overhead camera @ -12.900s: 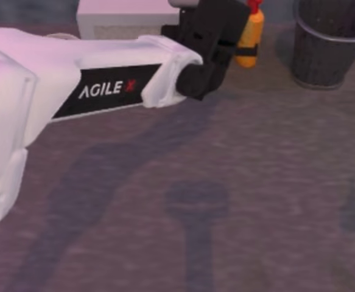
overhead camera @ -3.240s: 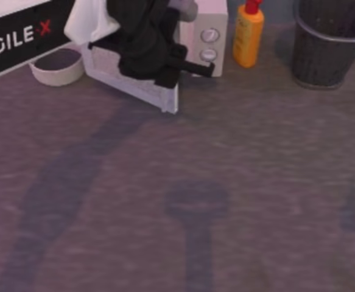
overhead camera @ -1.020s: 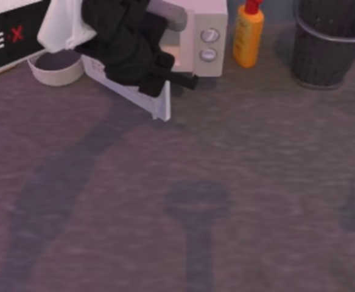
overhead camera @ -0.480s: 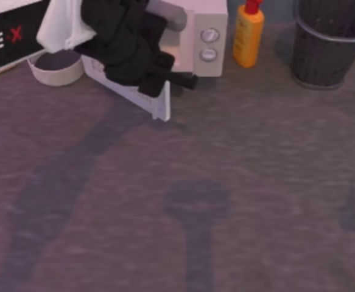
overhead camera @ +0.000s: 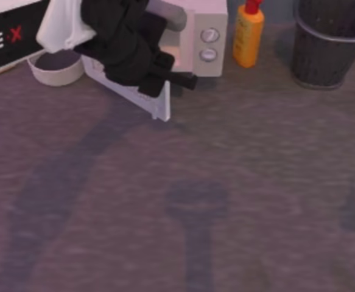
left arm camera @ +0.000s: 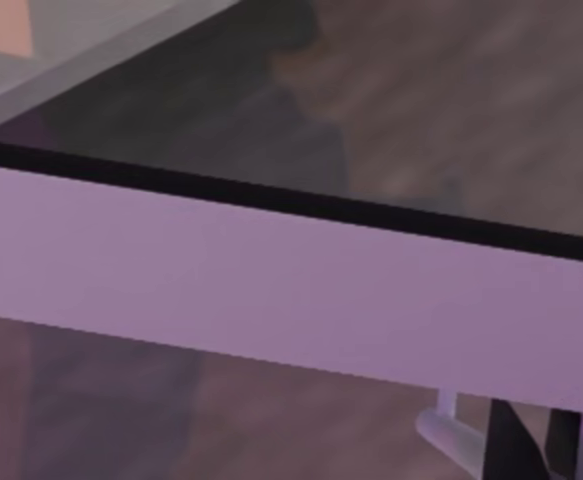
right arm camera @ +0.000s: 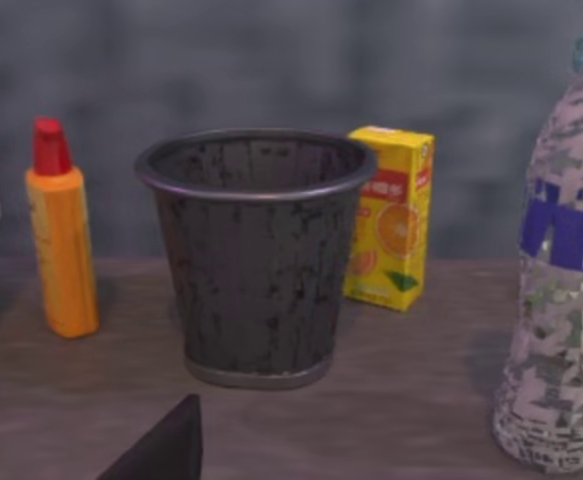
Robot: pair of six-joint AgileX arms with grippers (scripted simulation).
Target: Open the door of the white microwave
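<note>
While our left arm reaches across the far left of the table, these are our notes.

Microwave: the white microwave (overhead camera: 204, 24) stands at the table's far edge, left of centre; two round silver knobs sit one above the other on its narrow panel, and a pale interior shows beside them.
Door: the door (overhead camera: 137, 96) is swung out from the front, hinged at the microwave's left side, with its free edge pointing toward the near side of the table. In the left wrist view it fills the picture as a pale band (left arm camera: 271, 280) with a dark line along one side.
Left gripper: our left gripper (overhead camera: 174, 78) is at the door's free edge, a black mass covering much of the opening. We cannot tell whether the claw is released or clenched, nor whether it touches the door.
Writing, arm: white letters "LE" and a red "X" show on the black panel of our left arm, cut off at the picture's left edge.
Right arm: parked out of the top view; only a dark tip (right arm camera: 166, 448) shows in its wrist view.
Bowl: a round white bowl (overhead camera: 54, 67) sits just left of the door.
Bottle: an orange bottle (overhead camera: 248, 35) with a red cap stands just right of the microwave.
Bin: a dark mesh bin (overhead camera: 330, 42) stands at the far right corner.
Carton: a yellow juice carton (right arm camera: 389, 217) with orange-fruit pictures stands behind the bin; its print is too small to read.
Water bottle: a clear bottle (right arm camera: 563, 290) with a blue cap and blue label; lettering unreadable.
</note>
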